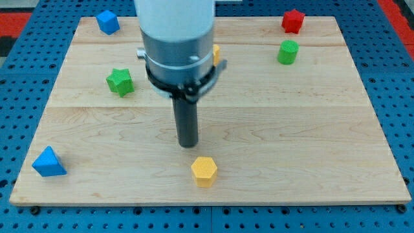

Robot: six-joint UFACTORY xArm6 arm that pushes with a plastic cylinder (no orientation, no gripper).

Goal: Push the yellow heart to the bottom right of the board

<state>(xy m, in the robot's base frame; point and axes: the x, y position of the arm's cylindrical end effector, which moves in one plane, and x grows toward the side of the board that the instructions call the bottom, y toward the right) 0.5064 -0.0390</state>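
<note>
Mostly hidden: yellow block (216, 53) above tip (188, 144)

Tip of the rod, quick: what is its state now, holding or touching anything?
My tip: no gripper, holds nothing; it stands just above the yellow hexagonal block in the view, apparently not touching it.

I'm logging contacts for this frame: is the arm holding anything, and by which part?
Nothing is held. My tip stands bare on the board, just above the yellow hexagonal block in the view, apart from it.
</note>
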